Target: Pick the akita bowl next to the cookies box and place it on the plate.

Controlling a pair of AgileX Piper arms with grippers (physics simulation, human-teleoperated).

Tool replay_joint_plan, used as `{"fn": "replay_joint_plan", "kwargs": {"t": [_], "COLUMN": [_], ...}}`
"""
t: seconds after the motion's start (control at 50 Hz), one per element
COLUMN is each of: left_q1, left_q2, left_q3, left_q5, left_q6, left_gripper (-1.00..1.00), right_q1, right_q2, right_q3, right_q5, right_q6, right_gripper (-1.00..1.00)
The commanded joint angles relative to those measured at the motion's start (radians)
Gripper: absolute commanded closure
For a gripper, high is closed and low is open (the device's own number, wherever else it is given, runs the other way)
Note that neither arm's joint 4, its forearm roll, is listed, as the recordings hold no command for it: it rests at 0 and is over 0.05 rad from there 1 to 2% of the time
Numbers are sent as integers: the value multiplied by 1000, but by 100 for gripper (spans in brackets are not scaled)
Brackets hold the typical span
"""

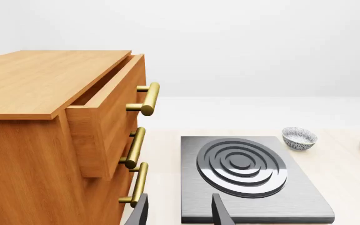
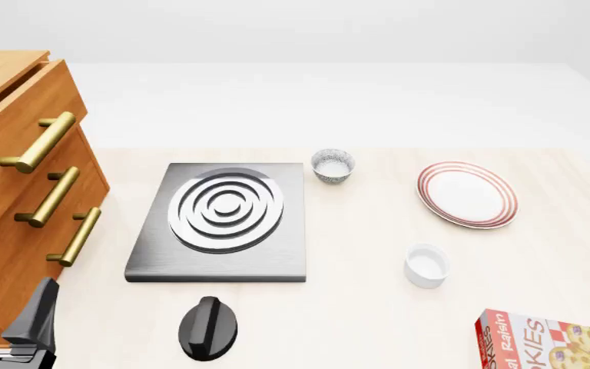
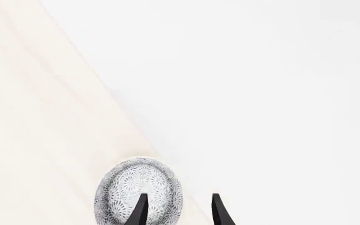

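Right gripper (image 3: 178, 197) close to the akita bowl (image 3: 127, 185)
Its fingers stand apart and grasp nothing; the left gripper (image 1: 178, 199) is spread too, also empty.

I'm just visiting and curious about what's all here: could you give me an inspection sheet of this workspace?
Surface: pale wooden table.
Job's things: bowl at the table edge, seen only in the right wrist view; plate; cookies box, partly cut off.
Clutter: hob; black knob; white cup; twin bowl by the hob's far right corner.
Grippers: left tool open, empty; right tool open, by the bowl.
Cables: nothing seen.
Surroundings: wooden cabinet, top drawer ajar; white backdrop.
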Motion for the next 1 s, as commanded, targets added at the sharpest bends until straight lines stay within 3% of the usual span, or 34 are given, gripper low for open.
{"fn": "replay_joint_plan", "kwargs": {"t": [0.02, 1.0], "left_q1": [0, 0], "left_q2": [0, 0], "left_q3": [0, 0], "left_q5": [0, 0], "left_q6": [0, 0], "left_gripper": [-100, -100], "right_q1": [-6, -12], "right_q2": [23, 120], "right_q3": [14, 13], "right_q5": [-15, -7], "right_q6": [-15, -39], "right_gripper": [-100, -100]}}
